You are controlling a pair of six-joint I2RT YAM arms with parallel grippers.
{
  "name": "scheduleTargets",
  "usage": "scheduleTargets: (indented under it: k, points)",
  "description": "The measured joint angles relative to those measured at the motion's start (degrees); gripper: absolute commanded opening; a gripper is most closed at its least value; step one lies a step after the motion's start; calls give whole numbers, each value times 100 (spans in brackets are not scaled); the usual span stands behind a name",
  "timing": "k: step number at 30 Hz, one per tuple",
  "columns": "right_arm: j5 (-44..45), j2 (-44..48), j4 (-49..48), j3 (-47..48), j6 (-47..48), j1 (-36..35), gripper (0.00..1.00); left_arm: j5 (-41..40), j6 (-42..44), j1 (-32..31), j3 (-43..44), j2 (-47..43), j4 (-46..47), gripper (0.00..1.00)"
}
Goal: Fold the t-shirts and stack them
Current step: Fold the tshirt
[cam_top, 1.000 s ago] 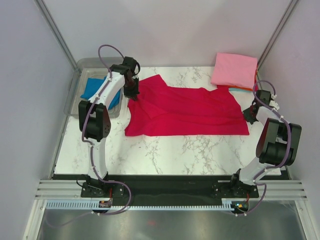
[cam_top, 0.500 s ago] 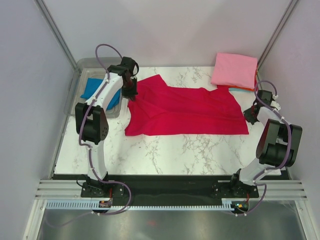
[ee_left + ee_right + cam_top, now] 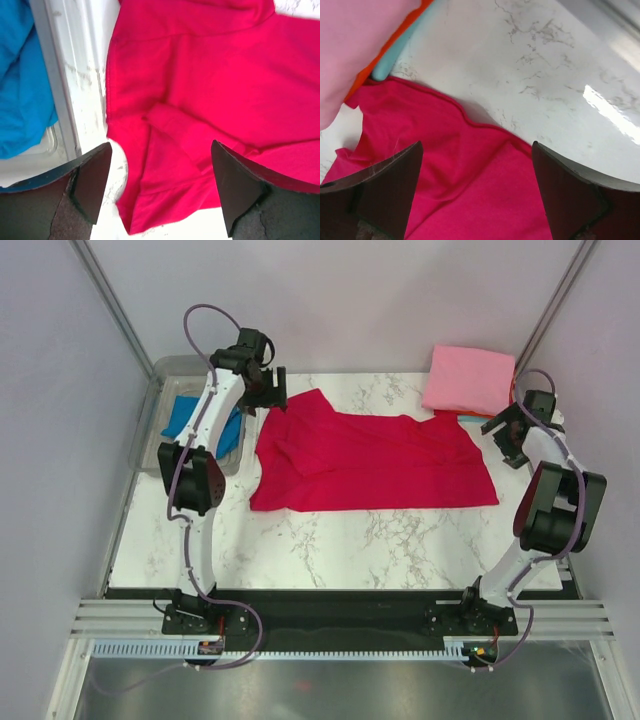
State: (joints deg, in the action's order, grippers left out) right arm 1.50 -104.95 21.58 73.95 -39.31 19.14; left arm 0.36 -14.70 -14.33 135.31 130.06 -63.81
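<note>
The crimson red t-shirt (image 3: 370,462) lies spread across the marble table, folded over along its left side. My left gripper (image 3: 268,395) hovers open above the shirt's far left corner (image 3: 210,75), nothing between its fingers. My right gripper (image 3: 506,432) hangs open over the shirt's far right edge (image 3: 470,190), holding nothing. A folded light pink t-shirt (image 3: 468,380) tops a stack at the far right, with orange (image 3: 395,37) and teal (image 3: 395,60) shirts showing beneath it. The bright blue t-shirt (image 3: 190,418) lies crumpled in the tub.
A clear plastic tub (image 3: 170,370) stands at the far left, and its wall (image 3: 57,100) runs right beside the red shirt's edge. Grey walls close in the table on three sides. Bare marble (image 3: 350,540) stretches in front of the red shirt.
Both grippers went from shut on the red shirt to open, letting it go. Both have drawn back towards the far side. The shirt's corners now rest flat.
</note>
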Motion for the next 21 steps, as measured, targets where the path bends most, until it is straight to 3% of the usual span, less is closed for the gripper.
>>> scheduleTargets:
  k: [2,4,8,12,16,21]
  points:
    - [81,354,118,-52,177,20,98,-2,-11,7,-474,-337,35,86]
    - [85,857,166,-262,297,76,98,7,-74,-2,-1569,-1071,179,86]
    - [-380,2249,-72,-1438,433,431,98,177,-407,-24,-4288,-3152,925,85]
    - [-953,2800,-297,-2776,446,737,96,479,-960,-28,-6848,-5394,1958,84]
    - [-1329,2800,-323,-3681,446,789,92,734,-1473,-26,-8135,-6487,2730,83]
    - [-1506,2822,-647,-3816,433,944,80,881,-1985,-28,-9326,-7036,3567,82]
